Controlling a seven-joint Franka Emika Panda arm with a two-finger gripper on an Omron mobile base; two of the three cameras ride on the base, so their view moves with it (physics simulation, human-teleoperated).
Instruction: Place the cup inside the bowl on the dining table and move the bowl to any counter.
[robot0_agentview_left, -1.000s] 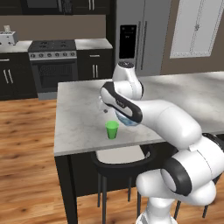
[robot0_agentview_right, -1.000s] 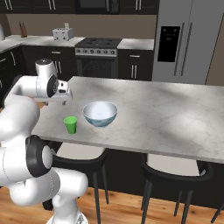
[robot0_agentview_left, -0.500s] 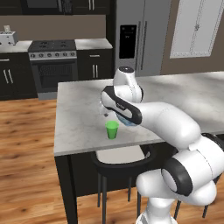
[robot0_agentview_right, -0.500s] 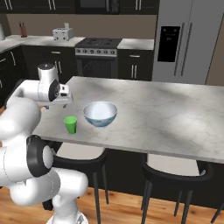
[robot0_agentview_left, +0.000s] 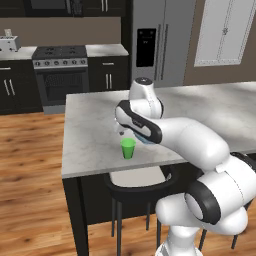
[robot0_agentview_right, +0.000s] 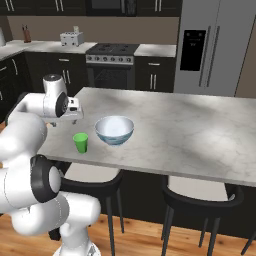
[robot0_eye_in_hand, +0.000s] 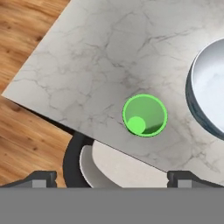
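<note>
A black stool with a pale seat sits tucked under the near edge of the grey-white marble counter, just below the small bright green tumbler cup. The cup stands upright and empty near that edge, beside but apart from the deep white bowl with a blue-tinted outside. The claw hangs above the cup, fingers spread wide, holding nothing.
</note>
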